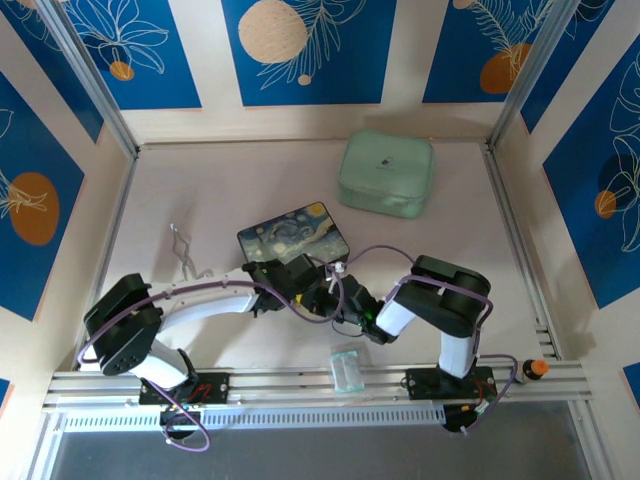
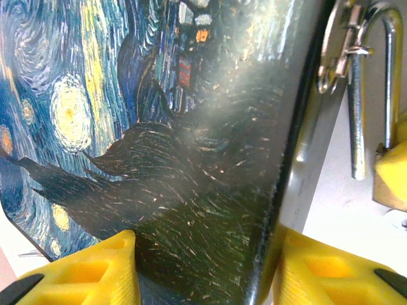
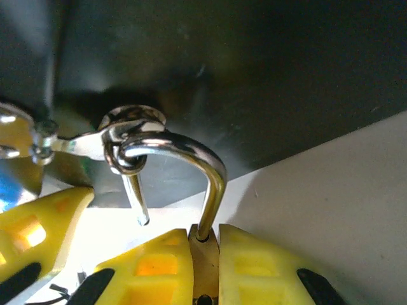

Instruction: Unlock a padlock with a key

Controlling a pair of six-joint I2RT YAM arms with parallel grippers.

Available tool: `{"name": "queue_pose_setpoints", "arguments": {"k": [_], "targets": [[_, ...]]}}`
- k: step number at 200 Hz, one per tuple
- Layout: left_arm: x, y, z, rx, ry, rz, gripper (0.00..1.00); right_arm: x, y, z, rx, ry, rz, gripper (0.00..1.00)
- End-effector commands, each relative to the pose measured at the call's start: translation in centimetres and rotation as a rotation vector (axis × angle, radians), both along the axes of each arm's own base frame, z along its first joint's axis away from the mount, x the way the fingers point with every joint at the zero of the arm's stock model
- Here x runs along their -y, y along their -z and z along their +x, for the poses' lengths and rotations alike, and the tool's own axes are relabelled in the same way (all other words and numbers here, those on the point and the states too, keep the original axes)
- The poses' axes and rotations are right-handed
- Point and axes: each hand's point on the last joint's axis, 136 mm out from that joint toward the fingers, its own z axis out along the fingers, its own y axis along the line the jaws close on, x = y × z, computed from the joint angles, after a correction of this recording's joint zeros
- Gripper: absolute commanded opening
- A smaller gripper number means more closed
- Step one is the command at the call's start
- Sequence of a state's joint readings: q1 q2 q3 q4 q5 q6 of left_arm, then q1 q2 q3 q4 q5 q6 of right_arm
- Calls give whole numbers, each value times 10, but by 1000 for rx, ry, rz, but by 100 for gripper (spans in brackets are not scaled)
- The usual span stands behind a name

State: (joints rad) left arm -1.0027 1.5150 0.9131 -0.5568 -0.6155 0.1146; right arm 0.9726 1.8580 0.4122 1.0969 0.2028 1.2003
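Observation:
The brass padlock (image 3: 205,257) is pinched between my right gripper's (image 3: 205,236) yellow fingers, so that gripper is shut on its body. Its silver shackle (image 3: 191,151) stands open: one leg sits in the body, the free leg (image 3: 138,203) hangs loose, hooked through the ring of the box's hasp (image 3: 130,121). The left wrist view shows the padlock (image 2: 389,187) at the right edge. My left gripper (image 2: 206,257) is shut on a corner of the Starry Night box (image 2: 159,127), with one finger on each side. The key is out of view. From above, both grippers (image 1: 297,283) (image 1: 340,298) meet at the box's near edge.
A mint-green zip case (image 1: 386,173) lies at the back right. Silver tongs (image 1: 185,250) lie left of the box (image 1: 293,235). A small clear plastic packet (image 1: 347,368) rests on the front rail between the arm bases. Side walls close in the table.

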Motion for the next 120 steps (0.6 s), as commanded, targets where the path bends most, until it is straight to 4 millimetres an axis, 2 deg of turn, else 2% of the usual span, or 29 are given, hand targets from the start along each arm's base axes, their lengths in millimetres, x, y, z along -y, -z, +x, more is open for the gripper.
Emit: {"name": "queue_pose_setpoints", "arguments": {"k": [1, 62, 95, 120], "targets": [[-9, 42, -20, -132, 55, 95, 21, 21, 30, 12, -76, 135, -44, 0], [-6, 44, -23, -136, 85, 88, 21, 23, 38, 29, -107, 271, -19, 0], [-6, 44, -24, -134, 93, 90, 21, 13, 31, 41, -91, 290, 6, 0], [-6, 44, -25, -134, 96, 92, 21, 14, 28, 49, -90, 322, 41, 0]]}}
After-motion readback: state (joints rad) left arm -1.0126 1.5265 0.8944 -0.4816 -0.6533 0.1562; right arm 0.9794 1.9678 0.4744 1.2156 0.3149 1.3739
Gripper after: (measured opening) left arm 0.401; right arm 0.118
